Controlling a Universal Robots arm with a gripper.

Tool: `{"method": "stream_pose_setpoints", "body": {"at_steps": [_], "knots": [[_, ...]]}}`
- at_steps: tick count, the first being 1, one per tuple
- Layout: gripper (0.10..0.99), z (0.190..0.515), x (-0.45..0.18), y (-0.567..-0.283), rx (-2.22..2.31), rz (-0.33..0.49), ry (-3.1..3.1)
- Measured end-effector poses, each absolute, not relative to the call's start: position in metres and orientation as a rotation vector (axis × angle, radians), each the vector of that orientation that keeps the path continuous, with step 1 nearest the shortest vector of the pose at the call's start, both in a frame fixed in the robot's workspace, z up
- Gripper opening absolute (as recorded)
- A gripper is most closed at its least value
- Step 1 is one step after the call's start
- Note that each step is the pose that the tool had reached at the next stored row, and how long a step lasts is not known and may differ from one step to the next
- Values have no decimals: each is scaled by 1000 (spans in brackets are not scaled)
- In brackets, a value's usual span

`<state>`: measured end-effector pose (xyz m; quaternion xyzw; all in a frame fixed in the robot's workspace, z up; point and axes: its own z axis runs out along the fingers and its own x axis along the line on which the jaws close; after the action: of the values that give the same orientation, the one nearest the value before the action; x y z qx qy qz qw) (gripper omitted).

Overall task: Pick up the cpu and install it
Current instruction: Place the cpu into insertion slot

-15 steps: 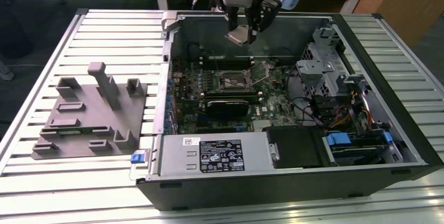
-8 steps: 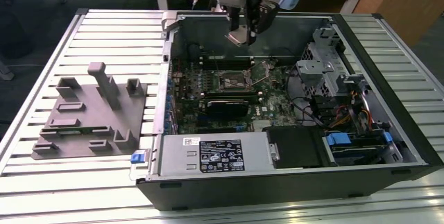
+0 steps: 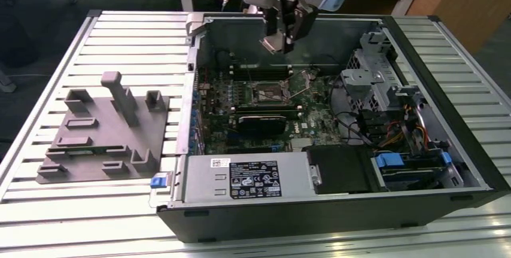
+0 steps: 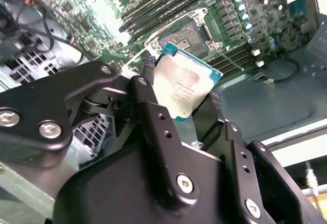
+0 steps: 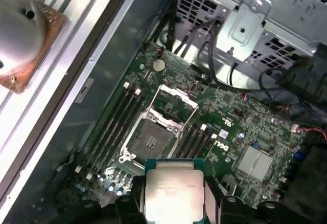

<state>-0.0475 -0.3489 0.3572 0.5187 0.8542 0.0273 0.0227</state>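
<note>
Exterior view high over case (image 3: 319, 217), both wrist views near socket (image 5: 153, 140)

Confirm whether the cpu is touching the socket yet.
Apart. The exterior view shows the gripper hanging well above the socket; the first wrist view shows the cpu clamped in it.
</note>
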Motion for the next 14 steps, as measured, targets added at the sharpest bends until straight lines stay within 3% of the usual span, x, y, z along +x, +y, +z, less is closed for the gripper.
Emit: {"method": "stream_pose_setpoints", "body": {"at_steps": [14], "knots": [[545,355,-48,-349,1897,76,2438]]}}
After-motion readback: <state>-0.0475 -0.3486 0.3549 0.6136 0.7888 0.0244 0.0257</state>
